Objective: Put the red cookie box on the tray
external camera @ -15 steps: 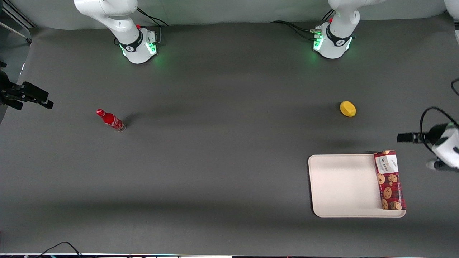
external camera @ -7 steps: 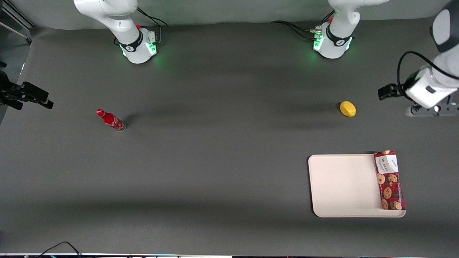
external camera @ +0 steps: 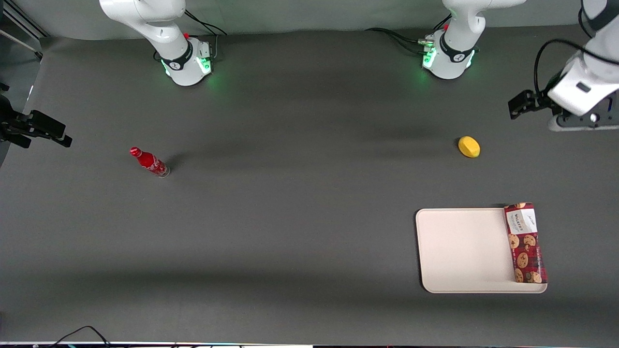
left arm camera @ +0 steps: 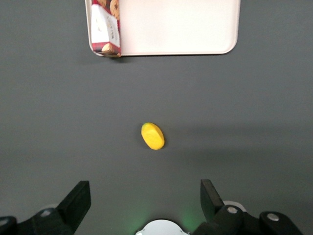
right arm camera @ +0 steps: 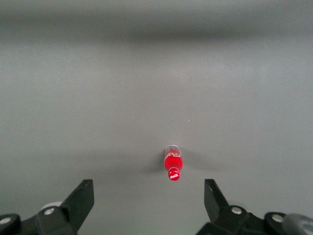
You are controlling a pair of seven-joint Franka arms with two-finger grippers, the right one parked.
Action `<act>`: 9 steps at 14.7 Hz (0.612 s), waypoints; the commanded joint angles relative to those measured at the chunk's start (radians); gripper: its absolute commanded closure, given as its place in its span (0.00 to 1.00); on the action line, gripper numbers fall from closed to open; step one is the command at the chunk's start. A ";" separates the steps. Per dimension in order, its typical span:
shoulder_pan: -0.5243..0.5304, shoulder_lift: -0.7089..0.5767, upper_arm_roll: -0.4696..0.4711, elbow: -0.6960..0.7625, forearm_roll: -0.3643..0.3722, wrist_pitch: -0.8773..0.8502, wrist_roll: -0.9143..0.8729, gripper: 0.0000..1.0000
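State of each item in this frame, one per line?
red cookie box: lying flat along the tray's edge nearest the working arm, released.
tray: flat on table, holding the box.
gripper: open, empty, raised above the table, away from the tray.
lemon: resting on table.
red bottle: standing upright.

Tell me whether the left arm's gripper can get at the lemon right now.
Probably yes: the open gripper hangs above the table, empty, and the lemon lies alone with nothing beside it.
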 commanded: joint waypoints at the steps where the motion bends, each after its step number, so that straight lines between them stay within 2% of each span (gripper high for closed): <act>1: -0.064 -0.001 0.022 0.077 -0.015 -0.072 -0.073 0.00; 5: -0.069 0.052 0.014 0.158 -0.018 -0.084 -0.075 0.00; 8: -0.066 0.063 0.023 0.172 -0.091 -0.113 -0.071 0.00; 9: -0.066 0.077 0.023 0.178 -0.091 -0.110 -0.064 0.00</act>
